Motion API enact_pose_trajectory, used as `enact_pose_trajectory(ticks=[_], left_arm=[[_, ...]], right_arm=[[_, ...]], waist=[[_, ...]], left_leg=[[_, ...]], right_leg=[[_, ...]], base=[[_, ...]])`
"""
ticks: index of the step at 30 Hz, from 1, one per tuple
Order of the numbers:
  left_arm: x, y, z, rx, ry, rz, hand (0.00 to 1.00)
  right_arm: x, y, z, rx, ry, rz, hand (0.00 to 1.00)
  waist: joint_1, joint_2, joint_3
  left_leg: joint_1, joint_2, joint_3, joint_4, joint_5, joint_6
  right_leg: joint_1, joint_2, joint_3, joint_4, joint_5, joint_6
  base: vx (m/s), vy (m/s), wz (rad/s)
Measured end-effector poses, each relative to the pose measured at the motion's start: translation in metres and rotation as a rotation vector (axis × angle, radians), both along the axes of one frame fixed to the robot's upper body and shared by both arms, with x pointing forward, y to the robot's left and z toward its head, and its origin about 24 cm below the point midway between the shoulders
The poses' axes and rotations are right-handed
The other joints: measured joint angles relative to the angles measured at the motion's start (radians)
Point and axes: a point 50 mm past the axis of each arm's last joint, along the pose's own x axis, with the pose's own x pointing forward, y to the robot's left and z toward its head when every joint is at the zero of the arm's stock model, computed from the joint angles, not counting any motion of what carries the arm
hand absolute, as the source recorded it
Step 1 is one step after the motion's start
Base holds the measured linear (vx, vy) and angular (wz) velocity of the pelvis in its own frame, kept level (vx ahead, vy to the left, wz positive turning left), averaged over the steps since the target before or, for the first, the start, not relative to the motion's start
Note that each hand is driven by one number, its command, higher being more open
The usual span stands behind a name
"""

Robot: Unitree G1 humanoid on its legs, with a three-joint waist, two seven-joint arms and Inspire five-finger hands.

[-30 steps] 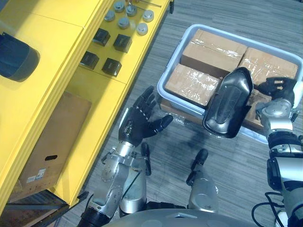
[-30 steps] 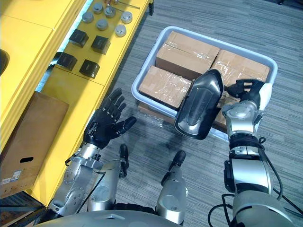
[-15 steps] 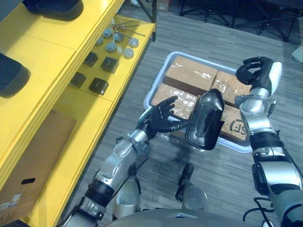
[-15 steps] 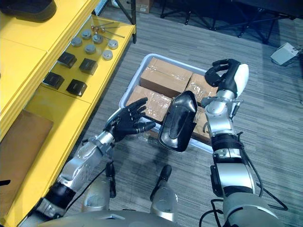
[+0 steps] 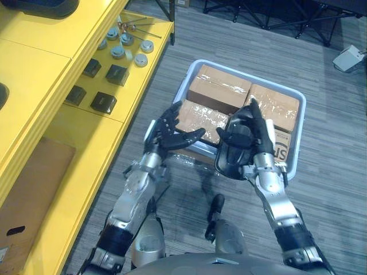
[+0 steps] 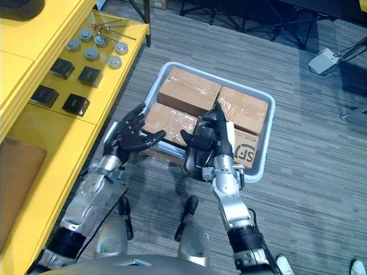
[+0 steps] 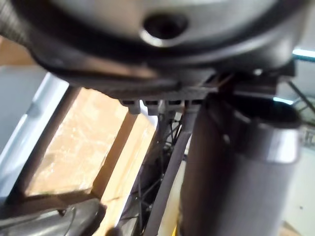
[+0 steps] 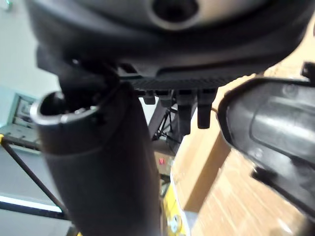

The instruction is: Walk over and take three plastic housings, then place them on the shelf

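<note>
A dark glossy plastic housing hangs at the near rim of the bin, under my right hand. That hand lies over its top with fingers straight and thumb out to the side; the housing's edge shows beside the fingers in the right wrist view. My left hand hovers just left of it, open and spread, apart from the housing. Two more dark housings lie on the yellow shelf's upper levels at the far left.
The light grey bin holds several film-wrapped cardboard boxes. The yellow shelf on the left carries small black blocks and metal discs. A cardboard box sits under it. A white adapter lies on the floor.
The view has shifted. My right hand, curled by the bin's far side before, has moved up and over the housing with fingers straightened. The left hand stays spread beside it.
</note>
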Motion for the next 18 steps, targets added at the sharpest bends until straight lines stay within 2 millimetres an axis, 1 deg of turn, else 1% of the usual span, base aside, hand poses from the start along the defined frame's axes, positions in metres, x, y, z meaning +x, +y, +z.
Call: enact_pose_trajectory(ticks=[1,2,4,6,8,10,13,15,16,17,18], left_arm=[[-0.006,0.007,-0.004,-0.001,0.011,0.031,1.0],[-0.008,0.011,-0.005,-0.003,0.016,0.042,1.0],[-0.017,0.019,-0.012,-0.014,0.035,0.074,1.0],[-0.024,0.024,-0.016,-0.019,0.054,0.084,1.0],[-0.031,0.029,-0.019,-0.028,0.064,0.093,1.0],[-0.037,0.03,-0.023,-0.056,0.086,0.086,1.0],[-0.041,0.032,-0.027,-0.061,0.102,0.088,1.0],[-0.044,0.034,-0.03,-0.06,0.113,0.092,1.0],[-0.045,0.035,-0.03,-0.061,0.115,0.095,1.0],[-0.047,0.037,-0.032,-0.06,0.121,0.101,1.0],[-0.048,0.038,-0.032,-0.059,0.122,0.104,1.0]], right_arm=[[-0.006,-0.007,0.006,-0.016,-0.036,-0.045,1.0],[-0.009,-0.011,0.009,-0.014,-0.055,-0.07,1.0],[-0.023,-0.028,0.014,-0.009,-0.096,-0.172,1.0],[-0.032,-0.038,0.011,-0.011,-0.089,-0.236,1.0],[-0.04,-0.045,0.005,-0.014,-0.069,-0.281,1.0],[-0.05,-0.053,-0.003,-0.016,-0.03,-0.328,1.0],[-0.062,-0.062,-0.016,0.042,0.054,-0.366,1.0],[-0.077,-0.071,-0.036,0.154,0.177,-0.41,1.0],[-0.08,-0.072,-0.042,0.183,0.211,-0.414,1.0],[-0.088,-0.075,-0.058,0.242,0.293,-0.416,1.0],[-0.09,-0.075,-0.064,0.26,0.322,-0.416,1.0]], waist=[[0.0,-0.002,-0.001],[0.0,-0.002,-0.001],[-0.005,-0.005,-0.001],[-0.009,-0.012,-0.006],[-0.024,-0.02,-0.01],[-0.029,-0.021,-0.011],[-0.031,-0.021,-0.011],[-0.031,-0.021,-0.011],[-0.032,-0.022,-0.011],[-0.035,-0.022,-0.011],[-0.035,-0.022,-0.011]], left_leg=[[0.001,0.001,0.007,0.012,-0.01,0.001],[0.0,0.003,0.01,0.021,-0.016,0.001],[0.005,0.009,0.017,0.058,-0.042,0.001],[0.008,0.018,0.027,0.089,-0.063,0.0],[0.007,0.023,0.032,0.11,-0.079,0.0],[0.007,0.031,0.044,0.142,-0.104,-0.001],[0.007,0.044,0.057,0.17,-0.125,-0.005],[0.001,0.055,0.059,0.193,-0.137,-0.002],[-0.001,0.058,0.058,0.198,-0.14,-0.003],[-0.01,0.062,0.055,0.213,-0.147,-0.002],[-0.014,0.065,0.053,0.219,-0.149,-0.003]], right_leg=[[0.001,-0.001,0.007,0.001,0.0,0.0],[0.002,-0.001,0.008,0.001,0.0,0.0],[0.015,-0.001,0.017,0.002,-0.005,0.005],[0.018,0.0,0.028,0.018,-0.018,0.004],[0.023,0.001,0.035,0.018,-0.021,0.005],[0.025,0.003,0.046,0.018,-0.023,0.007],[0.025,0.009,0.06,0.017,-0.025,0.006],[0.025,0.016,0.063,0.017,-0.025,0.006],[0.025,0.017,0.064,0.016,-0.025,0.006],[0.025,0.02,0.063,0.015,-0.024,0.007],[0.024,0.022,0.063,0.014,-0.023,0.007]], base=[[0.01,0.016,-0.12],[0.0,0.024,-0.16],[0.0,0.024,-0.14],[-0.02,0.023,-0.15],[-0.02,0.021,-0.12],[-0.03,0.022,-0.21],[-0.02,0.005,-0.19],[0.0,-0.005,-0.09],[0.0,0.0,0.0],[0.0,0.0,0.0],[0.0,0.0,0.0]])
